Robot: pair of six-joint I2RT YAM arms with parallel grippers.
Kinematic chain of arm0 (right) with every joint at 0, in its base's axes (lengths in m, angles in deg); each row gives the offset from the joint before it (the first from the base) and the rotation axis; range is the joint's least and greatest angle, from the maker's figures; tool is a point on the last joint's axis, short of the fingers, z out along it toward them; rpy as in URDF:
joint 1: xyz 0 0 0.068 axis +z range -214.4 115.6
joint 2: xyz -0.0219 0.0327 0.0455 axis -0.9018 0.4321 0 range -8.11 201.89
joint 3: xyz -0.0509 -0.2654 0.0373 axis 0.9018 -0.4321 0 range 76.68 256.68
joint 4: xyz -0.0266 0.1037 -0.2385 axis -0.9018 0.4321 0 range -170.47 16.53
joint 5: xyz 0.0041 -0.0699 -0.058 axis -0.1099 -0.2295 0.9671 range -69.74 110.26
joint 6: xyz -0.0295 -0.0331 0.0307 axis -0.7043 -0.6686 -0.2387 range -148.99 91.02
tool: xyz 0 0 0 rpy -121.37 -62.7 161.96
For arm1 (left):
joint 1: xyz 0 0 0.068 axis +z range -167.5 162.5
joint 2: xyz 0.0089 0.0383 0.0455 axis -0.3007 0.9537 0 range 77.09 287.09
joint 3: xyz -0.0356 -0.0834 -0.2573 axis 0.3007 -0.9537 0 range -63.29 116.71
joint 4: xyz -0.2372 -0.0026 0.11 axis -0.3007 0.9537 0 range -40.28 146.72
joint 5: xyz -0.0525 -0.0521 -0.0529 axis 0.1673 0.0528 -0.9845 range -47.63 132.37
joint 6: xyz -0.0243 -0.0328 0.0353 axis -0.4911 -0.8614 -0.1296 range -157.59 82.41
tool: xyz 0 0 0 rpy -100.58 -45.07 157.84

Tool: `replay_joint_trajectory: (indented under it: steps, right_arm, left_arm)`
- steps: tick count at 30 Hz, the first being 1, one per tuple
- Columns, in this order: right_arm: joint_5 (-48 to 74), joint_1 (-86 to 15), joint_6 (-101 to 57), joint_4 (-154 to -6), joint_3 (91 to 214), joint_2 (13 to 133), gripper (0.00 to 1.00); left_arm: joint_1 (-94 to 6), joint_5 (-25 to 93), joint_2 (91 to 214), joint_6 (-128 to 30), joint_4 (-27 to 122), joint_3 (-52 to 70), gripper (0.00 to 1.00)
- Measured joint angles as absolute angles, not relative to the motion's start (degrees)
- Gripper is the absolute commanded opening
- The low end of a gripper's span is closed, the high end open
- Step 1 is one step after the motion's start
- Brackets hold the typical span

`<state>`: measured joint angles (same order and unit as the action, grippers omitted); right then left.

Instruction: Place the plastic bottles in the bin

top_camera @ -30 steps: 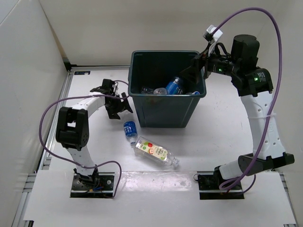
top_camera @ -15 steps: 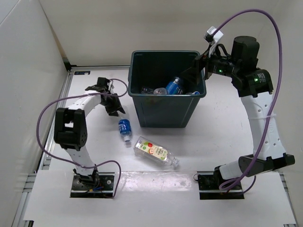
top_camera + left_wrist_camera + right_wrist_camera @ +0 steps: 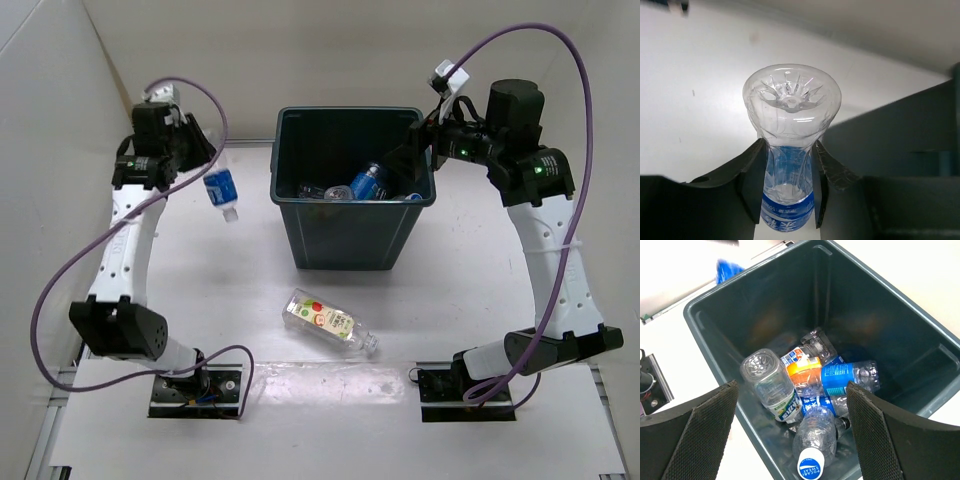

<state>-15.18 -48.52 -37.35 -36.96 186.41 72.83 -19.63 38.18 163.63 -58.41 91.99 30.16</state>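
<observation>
Several bottles (image 3: pixel 368 183) lie in the bin (image 3: pixel 350 240), one blue-labelled bottle (image 3: pixel 221 192) hangs clenched in the left gripper (image 3: pixel 787 185) over the table's (image 3: pixel 470 280) far-left corner, the right gripper (image 3: pixel 412 150) gapes empty above the bin, and a fruit-labelled bottle (image 3: pixel 328 320) lying mid-table is not yet collected.

The held bottle (image 3: pixel 790 115) is clear, glossy, ribbed plastic with a shiny blue label. The fruit bottle (image 3: pixel 330 320) looks like the same thin clear plastic. Bin (image 3: pixel 350 235) is dark teal plastic, smooth with a low sheen. Right gripper (image 3: pixel 791 400) pads (image 3: pixel 705 432) are black and rough, kinda mesh-textured, while the left gripper (image 3: pixel 788 170) fingers (image 3: pixel 752 182) look smooth matt black. Table (image 3: pixel 480 280) is matt white.
</observation>
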Motion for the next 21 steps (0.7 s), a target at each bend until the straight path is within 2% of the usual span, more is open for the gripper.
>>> replay_joint_trajectory:
  steps: [4,12,17,21]
  right_arm:
    - [-14.64,-48.52,-37.35,-37.03,186.08,72.81,0.89]
    - [-13.54,-48.17,-37.35,-36.99,185.03,72.42,0.89]
    - [-12.89,-47.49,-37.35,-36.99,184.79,72.38,0.89]
    - [-12.67,-46.9,-37.37,-36.99,184.7,72.38,0.89]
  left_arm:
    - [-19.63,40.21,160.22,-57.27,86.61,34.44,0.22]
    - [-19.63,39.64,153.51,-60.12,67.88,34.18,0.22]
    - [-20.64,35.25,154.78,-65.19,56.45,36.93,0.22]
    - [-26.19,31.45,158.3,-65.43,52.66,41.17,0.25]
